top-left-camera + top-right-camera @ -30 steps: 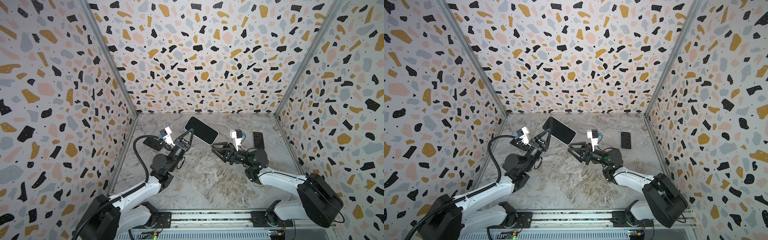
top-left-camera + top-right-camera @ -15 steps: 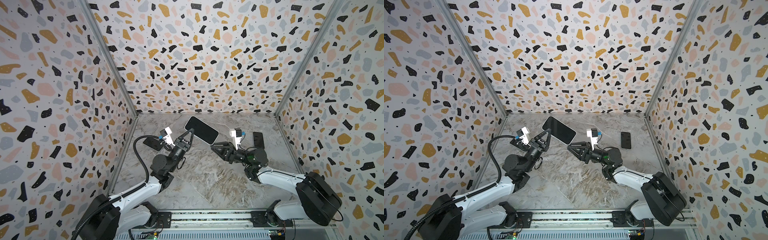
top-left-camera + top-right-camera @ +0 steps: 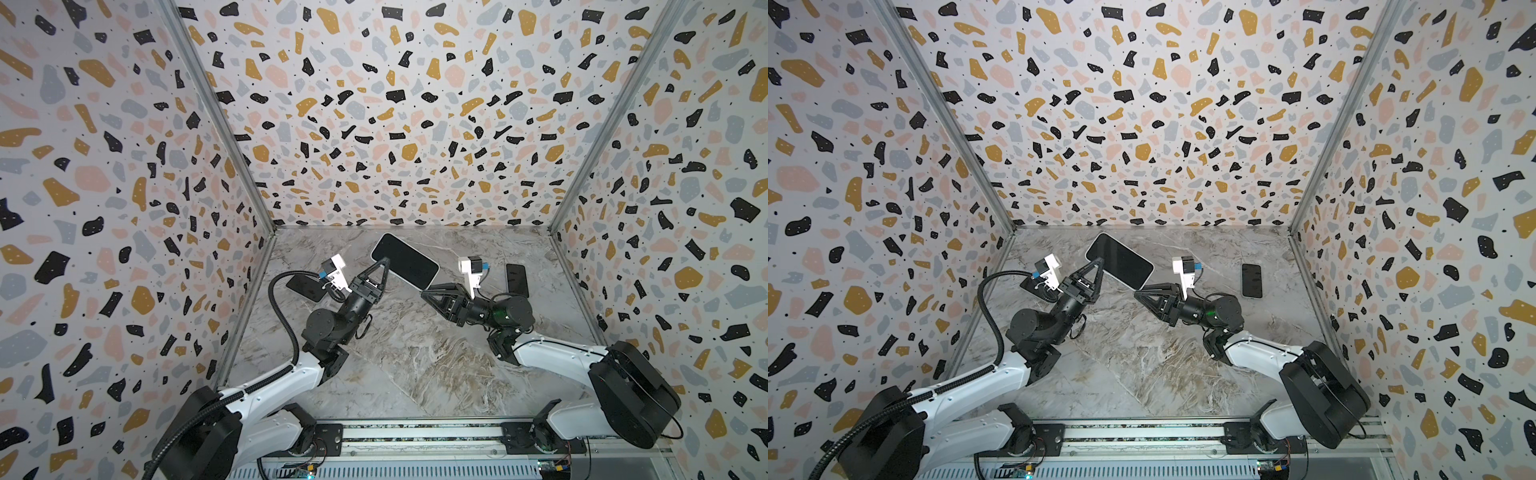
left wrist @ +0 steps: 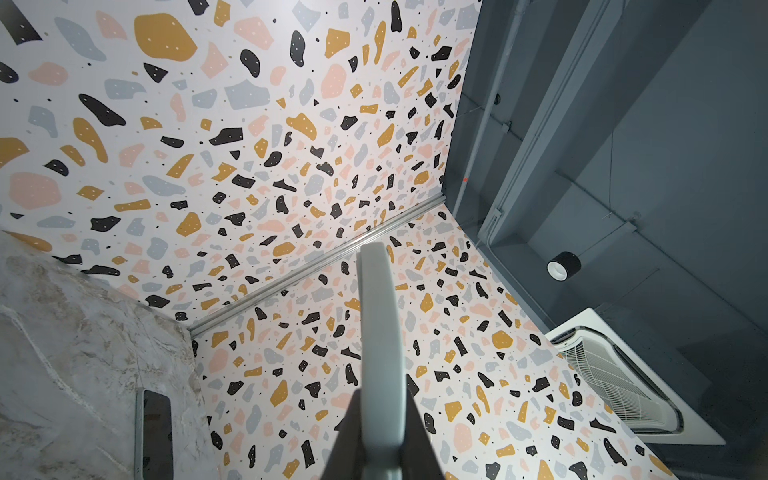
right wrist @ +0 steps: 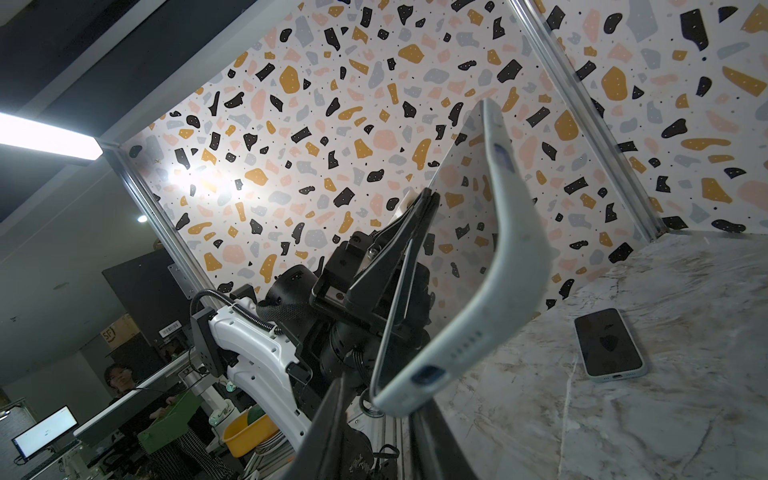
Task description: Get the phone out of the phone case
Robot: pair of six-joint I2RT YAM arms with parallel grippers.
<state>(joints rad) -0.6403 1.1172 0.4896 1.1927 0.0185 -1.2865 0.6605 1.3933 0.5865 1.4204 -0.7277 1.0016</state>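
Two black-and-white robot arms reach toward each other inside a box of speckled terrazzo walls [image 3: 395, 124], above a grey marble surface [image 3: 415, 357]. Between them, held clear of the surface and tilted, is the phone [image 3: 405, 259]. Its dark screen faces up toward the overhead cameras, and it sits inside a pale blue-grey phone case [image 5: 511, 266]. The left claw [image 3: 384, 262] is pinched tight on one long edge of the cased phone, toward its far end, with a finger on either face. The right claw [image 3: 424, 293] is at the phone's opposite, nearer corner. Its two fingers stand narrowly apart on either side of that corner, and I cannot tell whether they press the case or only bracket it. A second phone [image 3: 516, 280] lies flat, screen up, near the right wall. A dark, phone-like slab [image 3: 305, 286] lies flat behind the left arm's wrist, near the left wall.
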